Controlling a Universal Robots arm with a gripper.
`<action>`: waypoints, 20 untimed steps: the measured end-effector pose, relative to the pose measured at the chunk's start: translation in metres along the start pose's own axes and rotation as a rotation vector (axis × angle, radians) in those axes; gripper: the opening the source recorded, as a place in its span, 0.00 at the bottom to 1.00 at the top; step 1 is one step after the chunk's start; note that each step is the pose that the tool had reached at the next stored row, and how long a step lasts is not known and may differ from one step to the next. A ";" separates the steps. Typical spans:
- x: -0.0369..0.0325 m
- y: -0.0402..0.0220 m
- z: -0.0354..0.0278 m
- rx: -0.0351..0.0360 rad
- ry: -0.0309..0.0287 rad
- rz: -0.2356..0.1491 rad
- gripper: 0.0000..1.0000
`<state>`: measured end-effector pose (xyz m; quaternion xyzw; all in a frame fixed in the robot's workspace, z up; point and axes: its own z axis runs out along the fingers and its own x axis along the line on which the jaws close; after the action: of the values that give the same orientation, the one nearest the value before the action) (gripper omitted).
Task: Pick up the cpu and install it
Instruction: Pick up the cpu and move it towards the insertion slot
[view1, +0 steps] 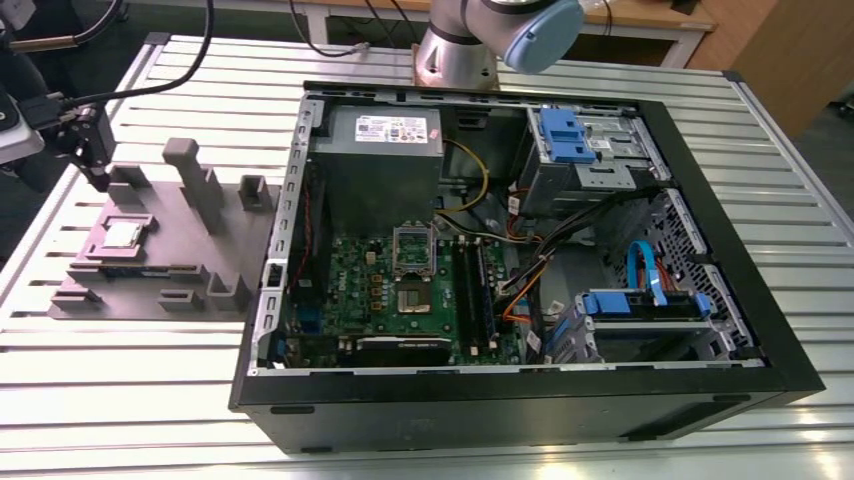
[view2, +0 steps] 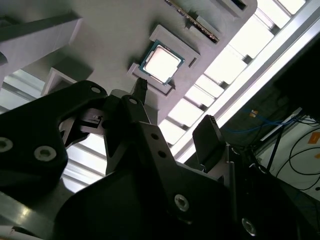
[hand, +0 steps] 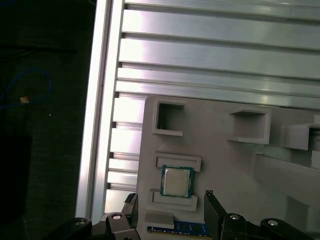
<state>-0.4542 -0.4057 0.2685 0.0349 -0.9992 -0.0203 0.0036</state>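
Jaws of my black two-finger gripper stand wide and empty, hovering above the small square silver-grey cpu. It lies flat in a walled recess of the pale grey moulded fixture, squared for a grasp. Well apart, the open black computer case lies on its side, shiny oblong socket frame facing up.
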 end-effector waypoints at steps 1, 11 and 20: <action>0.0000 0.0000 0.0001 0.0000 -0.0001 0.004 0.64; -0.0001 -0.0003 0.0083 0.0020 -0.0001 0.004 0.64; -0.0076 -0.0026 0.0243 0.0021 -0.0001 0.005 0.64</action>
<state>-0.4466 -0.4068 0.2440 0.0326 -0.9993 -0.0192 0.0035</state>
